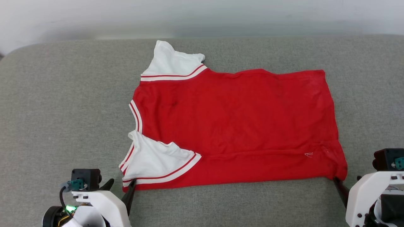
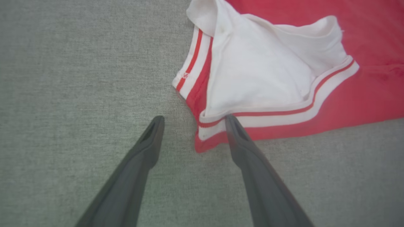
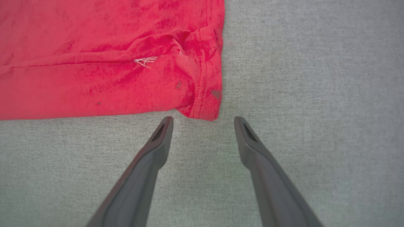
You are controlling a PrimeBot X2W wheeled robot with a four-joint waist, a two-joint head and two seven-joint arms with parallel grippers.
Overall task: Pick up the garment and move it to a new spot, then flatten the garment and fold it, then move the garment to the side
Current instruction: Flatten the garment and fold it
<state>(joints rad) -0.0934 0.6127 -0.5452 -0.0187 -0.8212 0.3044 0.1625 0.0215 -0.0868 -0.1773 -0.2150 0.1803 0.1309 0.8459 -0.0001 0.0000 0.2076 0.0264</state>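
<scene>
The garment (image 1: 233,126), a red jersey with white sleeves and striped trim, lies spread on the grey cushion with its neck to the left and hem to the right. No numerals show on the upper side. Its near sleeve (image 2: 262,78) is folded over the body. My left gripper (image 2: 194,121) is open at the garment's near left corner, one fingertip (image 2: 232,121) over the striped cuff, the other over bare cushion. My right gripper (image 3: 203,121) is open just short of the near hem corner (image 3: 205,107), with nothing between its fingers. In the head view the left gripper (image 1: 121,186) sits at lower left.
The grey fabric cushion (image 1: 63,110) stretches wide to the left, right and in front of the garment. A pale wall (image 1: 202,15) runs along its far edge.
</scene>
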